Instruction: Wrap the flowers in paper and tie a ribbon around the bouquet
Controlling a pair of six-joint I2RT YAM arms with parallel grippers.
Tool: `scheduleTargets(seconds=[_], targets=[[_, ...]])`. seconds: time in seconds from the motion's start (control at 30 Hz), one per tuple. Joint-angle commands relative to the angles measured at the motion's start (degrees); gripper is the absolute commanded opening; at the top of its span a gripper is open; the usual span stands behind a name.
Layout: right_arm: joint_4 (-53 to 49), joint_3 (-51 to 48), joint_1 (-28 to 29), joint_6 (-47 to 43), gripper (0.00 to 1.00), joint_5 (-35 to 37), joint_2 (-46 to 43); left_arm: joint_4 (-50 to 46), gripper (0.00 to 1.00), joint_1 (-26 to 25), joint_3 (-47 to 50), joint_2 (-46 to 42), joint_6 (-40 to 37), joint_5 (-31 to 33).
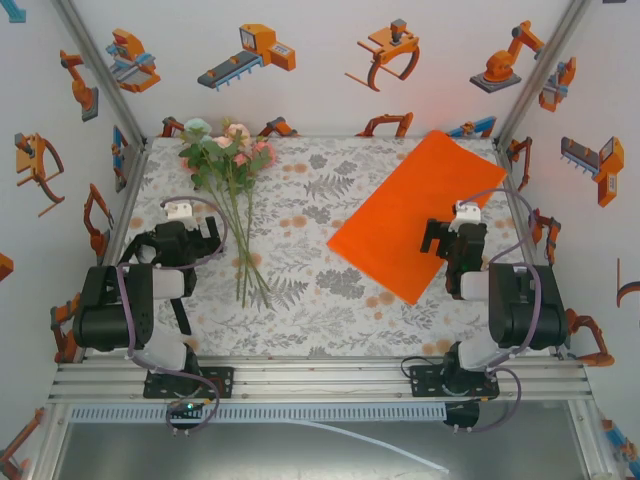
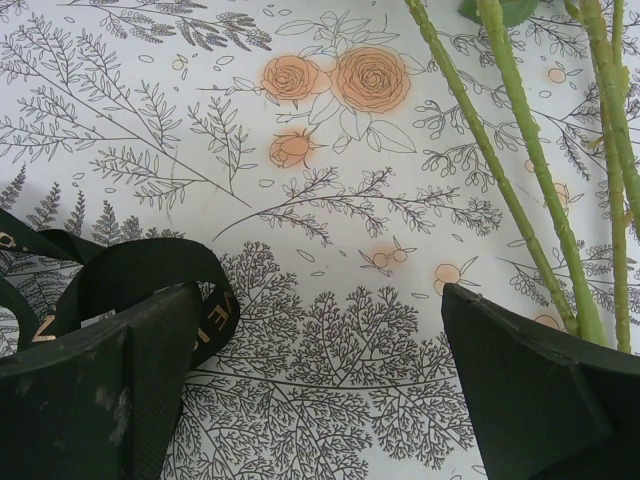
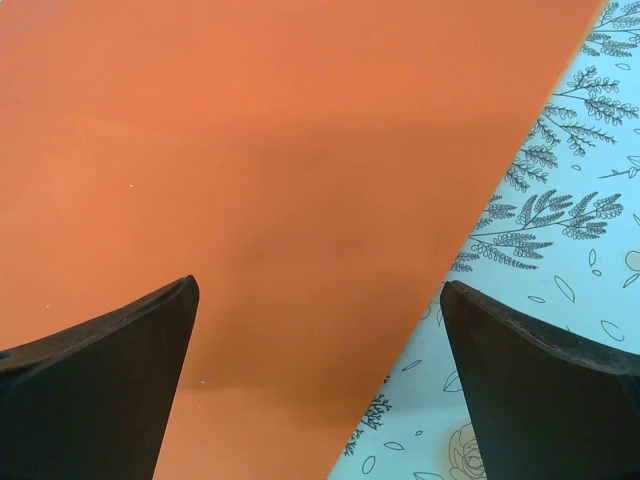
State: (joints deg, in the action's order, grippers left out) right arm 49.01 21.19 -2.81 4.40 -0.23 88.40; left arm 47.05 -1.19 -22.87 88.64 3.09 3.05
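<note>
The flowers lie loose on the tablecloth at the back left, thin green stems running toward the near edge. The orange paper lies flat and slanted at the right, apart from them. My left gripper hangs open just left of the stems, with bare cloth between its fingers. A loop of black ribbon with pale lettering lies against its left finger, not gripped. Over the paper's near right edge my right gripper stands open, holding nothing. The bouquet is out of my right wrist camera's view.
A floral-print tablecloth covers the table, with white walls close on three sides. The aluminium rail carrying both arm bases runs along the near edge. Purple-grey cables loop round the arms.
</note>
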Motion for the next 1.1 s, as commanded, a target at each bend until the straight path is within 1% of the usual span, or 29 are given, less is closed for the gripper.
scheduleTargets(seconds=[0.0, 0.63, 0.97, 1.03, 1.07], targets=[[0.93, 0.93, 0.1, -0.98, 0.99, -0.03, 0.11, 0.0, 0.97, 0.08, -0.95, -0.35, -0.98, 0.13], [1.12, 0.83, 0.09, -0.62, 0.99, 0.67, 0.02, -0.03, 0.97, 0.14, -0.95, -0.39, -0.9, 0.06], [2.48, 0.07, 0.11, -0.98, 0.99, -0.46, -0.24, 0.14, 0.97, 0.22, -0.78, -0.4, -0.88, 0.08], [0.4, 0.31, 0.14, -0.97, 0.99, -1.08, -2.8, 0.47, 0.97, 0.14, -0.68, -0.53, -0.89, 0.15], [-3.93, 1.14, 0.1, -1.0, 0.99, -0.72, -5.61, 0.5, 0.97, 0.14, -0.7, -1.34, -0.64, 0.77]])
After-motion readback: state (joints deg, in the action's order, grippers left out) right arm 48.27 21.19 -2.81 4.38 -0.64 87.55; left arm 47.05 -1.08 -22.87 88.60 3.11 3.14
